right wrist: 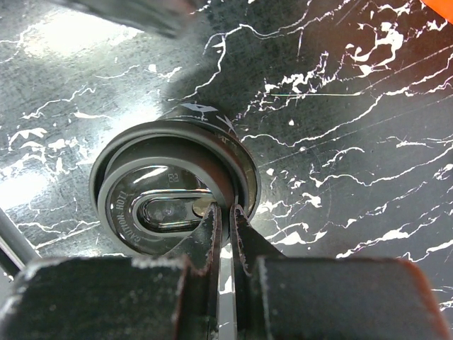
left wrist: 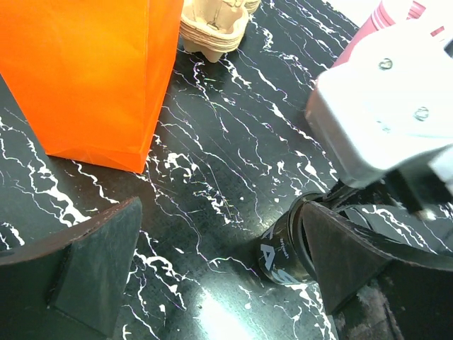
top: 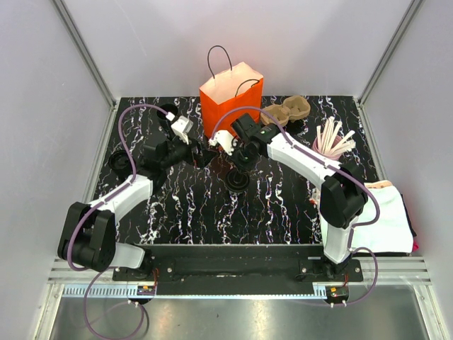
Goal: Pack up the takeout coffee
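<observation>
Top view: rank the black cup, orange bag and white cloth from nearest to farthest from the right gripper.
1. Black cup: directly under the right gripper, which pinches its lid rim.
2. Orange bag: behind the cup, farther back.
3. White cloth: far right, by the near edge.

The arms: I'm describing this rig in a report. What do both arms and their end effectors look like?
Both the left arm and right arm have white links between bulky black joints, with a purple cable looping along each. Each wrist carries a white camera block. The left end effector and right end effector have black, flat-faced fingers.
</observation>
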`<act>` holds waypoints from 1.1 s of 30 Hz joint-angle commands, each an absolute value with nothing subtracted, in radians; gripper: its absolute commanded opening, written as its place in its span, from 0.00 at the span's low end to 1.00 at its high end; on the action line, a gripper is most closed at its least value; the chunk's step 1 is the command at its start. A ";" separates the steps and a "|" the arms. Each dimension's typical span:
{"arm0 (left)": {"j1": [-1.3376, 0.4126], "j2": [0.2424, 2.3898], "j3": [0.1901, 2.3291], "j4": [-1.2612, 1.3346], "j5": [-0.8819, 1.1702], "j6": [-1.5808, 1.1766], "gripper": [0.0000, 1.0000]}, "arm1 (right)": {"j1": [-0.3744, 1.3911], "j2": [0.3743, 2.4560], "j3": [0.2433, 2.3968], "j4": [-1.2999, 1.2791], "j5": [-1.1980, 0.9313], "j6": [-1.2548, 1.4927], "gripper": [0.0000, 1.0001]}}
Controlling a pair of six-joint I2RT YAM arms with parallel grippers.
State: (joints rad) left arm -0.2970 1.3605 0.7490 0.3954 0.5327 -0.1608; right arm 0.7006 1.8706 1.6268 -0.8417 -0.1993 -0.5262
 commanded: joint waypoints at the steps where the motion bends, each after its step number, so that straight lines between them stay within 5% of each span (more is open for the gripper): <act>1: -0.304 1.350 0.742 0.465 0.515 -0.137 0.99 | 0.681 1.876 1.667 -0.815 -0.183 -0.511 0.00; 33: -0.330 1.399 0.730 0.448 0.554 -0.101 0.97 | 0.678 1.924 1.730 -0.847 -0.233 -0.483 0.00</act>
State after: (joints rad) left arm -0.3237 1.3869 0.7418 0.4049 0.5381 -0.1242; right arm 0.6842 1.9102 1.7031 -0.8368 -0.2043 -0.4980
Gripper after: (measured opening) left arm 0.972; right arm 0.073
